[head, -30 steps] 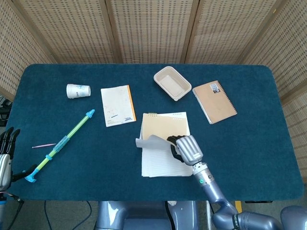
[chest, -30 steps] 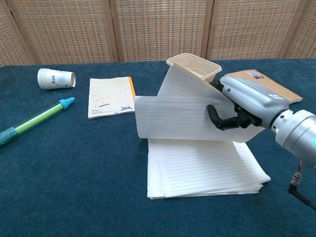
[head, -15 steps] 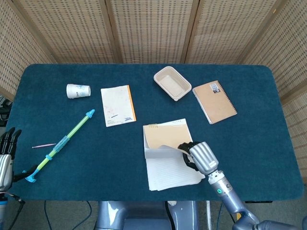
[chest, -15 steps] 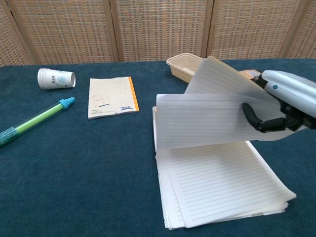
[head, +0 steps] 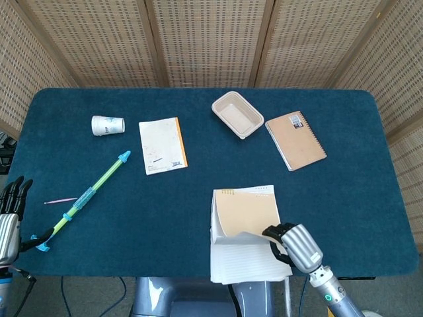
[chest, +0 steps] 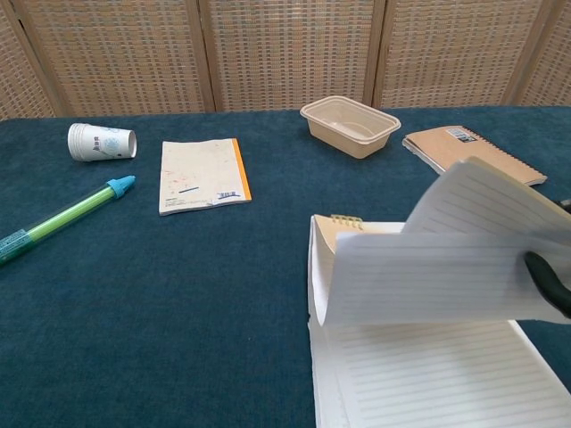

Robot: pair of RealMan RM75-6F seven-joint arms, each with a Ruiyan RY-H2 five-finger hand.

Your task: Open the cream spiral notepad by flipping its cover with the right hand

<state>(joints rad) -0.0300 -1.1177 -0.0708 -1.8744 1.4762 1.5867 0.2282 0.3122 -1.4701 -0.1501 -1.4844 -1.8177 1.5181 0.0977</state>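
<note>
Cream spiral notepad (head: 246, 228) is located at the near table edge, right of centre, with its lined pages partly overhanging that edge in the head view. Its spiral binding (chest: 345, 221) is on the far side, so the cover and sheets hinge away from the robot. A curl of cover plus several lined sheets is held up off the stack by the right hand (head: 296, 246), whose dark fingers (chest: 546, 276) are closed onto the right edge of the lifted bundle; the exact contact is cropped in the chest view. The bundle is bent over rather than laid flat, so the flip is judged only partly done, and more than the cover alone seems to have been picked up. The pad is skewed relative to the table edge, likely dragged by the pull.

The left hand (head: 8, 214) is seen at the far left frame edge, off the table, fingers straight and apart, nothing held.

Further out, a green and blue syringe-like tube (head: 84, 198) and a thin pink stick (head: 60, 200) are lying on the blue table cloth (head: 357, 172). Beyond these, a white booklet with an orange spine (head: 162, 145), a tipped paper cup (head: 108, 125), a beige tray (head: 237, 114) and a brown spiral notebook (head: 295, 140) are left well apart from the pad.
</note>
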